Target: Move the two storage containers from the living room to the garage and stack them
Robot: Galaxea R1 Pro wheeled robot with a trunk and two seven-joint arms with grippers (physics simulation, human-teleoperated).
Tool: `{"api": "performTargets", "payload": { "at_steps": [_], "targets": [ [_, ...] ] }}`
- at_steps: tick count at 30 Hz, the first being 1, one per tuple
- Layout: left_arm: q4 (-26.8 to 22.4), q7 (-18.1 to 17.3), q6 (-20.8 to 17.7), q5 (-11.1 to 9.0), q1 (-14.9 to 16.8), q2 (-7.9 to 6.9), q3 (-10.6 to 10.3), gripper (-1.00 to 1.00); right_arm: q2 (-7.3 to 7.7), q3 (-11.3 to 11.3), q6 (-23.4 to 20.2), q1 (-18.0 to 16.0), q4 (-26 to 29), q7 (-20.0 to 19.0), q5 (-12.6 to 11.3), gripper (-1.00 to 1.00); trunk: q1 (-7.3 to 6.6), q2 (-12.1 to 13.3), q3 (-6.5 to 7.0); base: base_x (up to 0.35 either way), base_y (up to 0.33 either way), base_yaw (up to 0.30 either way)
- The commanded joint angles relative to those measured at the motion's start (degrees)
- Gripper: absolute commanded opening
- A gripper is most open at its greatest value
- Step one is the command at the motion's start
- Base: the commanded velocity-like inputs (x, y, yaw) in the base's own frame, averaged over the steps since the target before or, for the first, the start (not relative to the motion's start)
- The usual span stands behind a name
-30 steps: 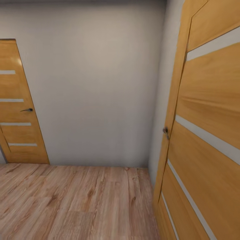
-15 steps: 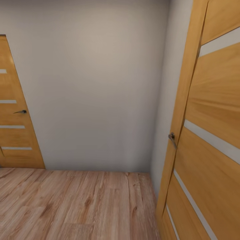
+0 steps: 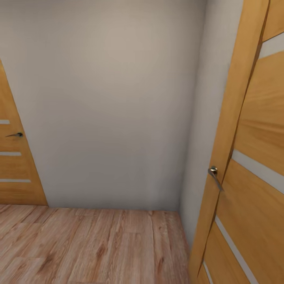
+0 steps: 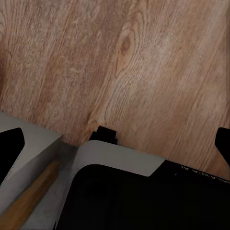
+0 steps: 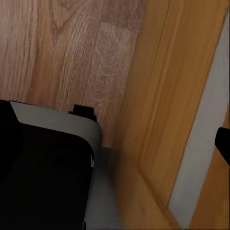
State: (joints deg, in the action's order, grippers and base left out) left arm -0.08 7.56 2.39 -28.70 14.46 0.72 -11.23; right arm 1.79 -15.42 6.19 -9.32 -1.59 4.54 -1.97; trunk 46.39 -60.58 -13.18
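The two storage containers are out of view, and so is the garage. I face a pale grey wall (image 3: 110,110) over light wood-plank flooring (image 3: 90,244). My left gripper (image 4: 115,143) hangs open above the planks, its dark fingertips (image 4: 9,148) at the frame's edges with nothing between them. My right gripper (image 5: 115,139) is open too and holds nothing; one fingertip (image 5: 223,143) shows against a wooden door.
A honey-brown panelled door (image 3: 252,157) with a metal handle (image 3: 215,175) stands close on my right, also in the right wrist view (image 5: 177,96). Another such door (image 3: 15,165) is at the far left. My dark base (image 4: 143,196) sits below the grippers.
The whole head view has shifted: the camera moved closer to the wall, so the left door slid towards the left edge and the right door towards the right. Nothing else changed.
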Motion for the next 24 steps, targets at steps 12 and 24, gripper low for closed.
{"api": "performTargets", "payload": {
  "at_steps": [12,24],
  "targets": [
    [0.00,0.17,0.16,-0.48,0.04,-0.01,-0.51,1.00,0.05,-0.40,0.47,-0.08,-0.17,0.12,-0.12,1.00,0.04,-0.05,-0.07,0.321,0.000,0.000],
    [0.00,0.18,0.16,-0.48,0.04,-0.02,-0.54,1.00,-0.11,-0.46,0.36,-0.07,-0.17,0.12,0.06,1.00,0.04,-0.05,-0.07,0.322,0.000,0.000]
  ]
}}
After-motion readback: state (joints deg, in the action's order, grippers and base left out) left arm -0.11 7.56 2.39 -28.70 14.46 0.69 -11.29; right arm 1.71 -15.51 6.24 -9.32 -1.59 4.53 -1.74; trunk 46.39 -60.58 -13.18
